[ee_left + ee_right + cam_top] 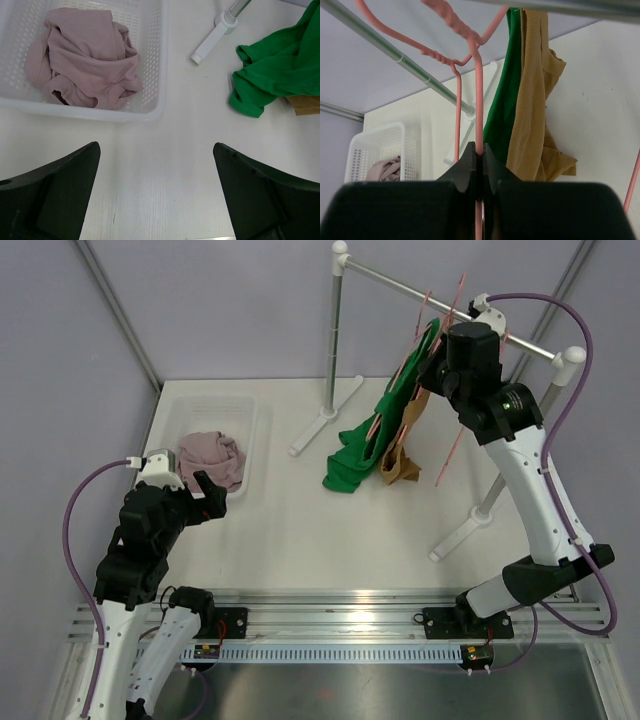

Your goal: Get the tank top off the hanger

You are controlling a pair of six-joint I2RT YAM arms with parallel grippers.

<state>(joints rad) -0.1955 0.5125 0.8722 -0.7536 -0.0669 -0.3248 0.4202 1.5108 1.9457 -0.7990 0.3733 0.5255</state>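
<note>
Tank top [534, 100], tan, ribbed, hanging limp

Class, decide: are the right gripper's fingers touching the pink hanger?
Touching. The right wrist view shows the fingers pinched shut on the pink hanger, with no gap between them.

Tan tank top [401, 469] mostly behind green garment [366, 444]

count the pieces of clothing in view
3: pink garment in the white basket; green garment and tan garment hanging on the rack. More may hide behind the right arm.
</note>
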